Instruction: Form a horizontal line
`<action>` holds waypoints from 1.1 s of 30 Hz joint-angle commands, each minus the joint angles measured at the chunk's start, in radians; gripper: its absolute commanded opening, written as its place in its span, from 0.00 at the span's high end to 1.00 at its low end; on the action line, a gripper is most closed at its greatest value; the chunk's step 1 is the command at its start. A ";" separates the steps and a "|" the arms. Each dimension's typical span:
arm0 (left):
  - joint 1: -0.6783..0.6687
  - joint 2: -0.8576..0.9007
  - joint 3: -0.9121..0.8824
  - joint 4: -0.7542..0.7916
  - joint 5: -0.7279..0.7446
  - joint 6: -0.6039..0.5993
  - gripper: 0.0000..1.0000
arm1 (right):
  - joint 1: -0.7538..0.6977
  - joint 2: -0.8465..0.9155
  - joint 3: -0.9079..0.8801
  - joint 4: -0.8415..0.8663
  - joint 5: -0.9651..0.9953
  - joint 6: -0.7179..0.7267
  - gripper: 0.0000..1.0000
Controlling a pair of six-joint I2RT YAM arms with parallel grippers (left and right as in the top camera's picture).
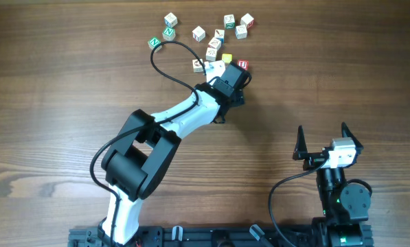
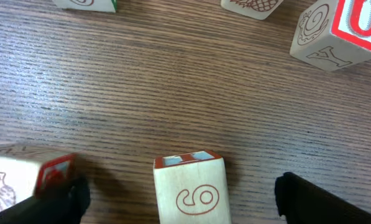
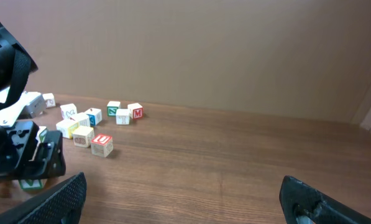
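Left gripper [image 2: 184, 198] spread wide, straddling the numeral cube [image 2: 190, 186], not touching!
Light, hard, slick wood: pinch its flat side faces squarely. Your right gripper [image 1: 322, 134] gapes idle, lower right.

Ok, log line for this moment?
left gripper: open, straddling cube | right gripper: open, empty, parked | red U cube: nearby, untouched

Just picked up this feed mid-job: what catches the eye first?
The left gripper, open, straddles a red-swirl cube among the scattered cubes at the far side, with a red U cube just beyond. The right gripper stands open at near right, well clear of them.
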 commanded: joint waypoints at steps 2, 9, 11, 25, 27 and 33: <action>-0.013 -0.079 0.013 0.000 0.007 0.009 0.00 | 0.005 -0.003 -0.001 0.003 -0.015 -0.009 0.00; -0.033 -0.143 0.013 0.028 0.070 0.009 0.00 | 0.005 -0.003 -0.001 0.003 -0.015 -0.009 0.00; -0.036 -0.146 0.013 0.034 0.070 0.033 0.00 | 0.005 -0.003 -0.001 0.003 -0.015 -0.009 0.00; -0.037 -0.187 0.013 0.030 0.073 0.166 0.35 | 0.005 -0.003 -0.001 0.003 -0.015 -0.009 0.00; -0.034 -0.187 0.013 0.029 0.068 0.166 0.44 | 0.005 -0.003 -0.001 0.003 -0.016 -0.009 0.00; 0.034 -0.190 0.013 -0.051 0.010 0.165 0.68 | 0.005 -0.003 -0.001 0.003 -0.015 -0.009 0.00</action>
